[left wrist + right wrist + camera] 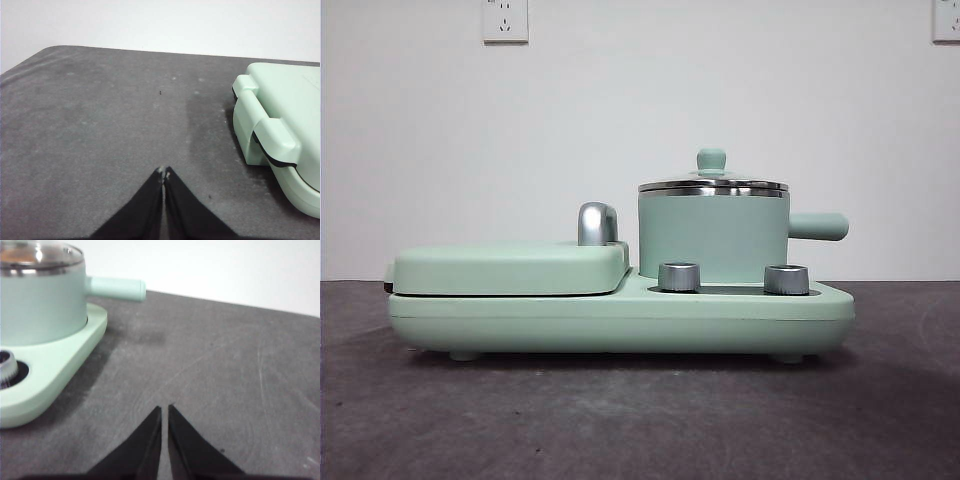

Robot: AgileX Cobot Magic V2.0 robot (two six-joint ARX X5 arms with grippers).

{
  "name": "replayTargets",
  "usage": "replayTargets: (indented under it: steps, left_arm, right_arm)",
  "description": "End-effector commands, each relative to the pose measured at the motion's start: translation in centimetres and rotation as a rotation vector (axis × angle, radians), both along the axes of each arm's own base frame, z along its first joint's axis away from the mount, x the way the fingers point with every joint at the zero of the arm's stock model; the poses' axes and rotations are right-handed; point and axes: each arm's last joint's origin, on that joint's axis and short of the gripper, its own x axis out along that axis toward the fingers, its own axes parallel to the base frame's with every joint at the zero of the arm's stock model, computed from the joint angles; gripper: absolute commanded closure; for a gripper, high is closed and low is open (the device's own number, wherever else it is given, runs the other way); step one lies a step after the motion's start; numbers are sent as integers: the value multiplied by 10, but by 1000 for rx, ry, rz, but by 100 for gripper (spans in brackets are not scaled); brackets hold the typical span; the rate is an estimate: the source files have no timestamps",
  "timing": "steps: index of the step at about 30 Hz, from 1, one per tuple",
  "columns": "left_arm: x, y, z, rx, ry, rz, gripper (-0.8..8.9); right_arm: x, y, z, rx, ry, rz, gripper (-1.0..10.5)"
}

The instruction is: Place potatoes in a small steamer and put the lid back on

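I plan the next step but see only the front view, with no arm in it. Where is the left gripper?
Observer: The left gripper hangs shut above the bare table, beside the griddle.
Operator: And the right one?
Observer: The right gripper is over the table, near the handle of the small steamer.
Operator: Anything inside the pot?
Observer: Through the lid an orange-brown mass shows, likely the potatoes.
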Motion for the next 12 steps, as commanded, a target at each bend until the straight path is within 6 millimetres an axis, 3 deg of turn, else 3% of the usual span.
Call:
replayTargets:
  steps: [1,12]
  left_arm:
    - [1,0,-5,2,2,3,808]
    - [1,0,-5,2,2,3,807]
  right_arm:
    - [1,0,1,-2,-24,-5,927]
    - [1,-5,3,-2,-42,-51,927]
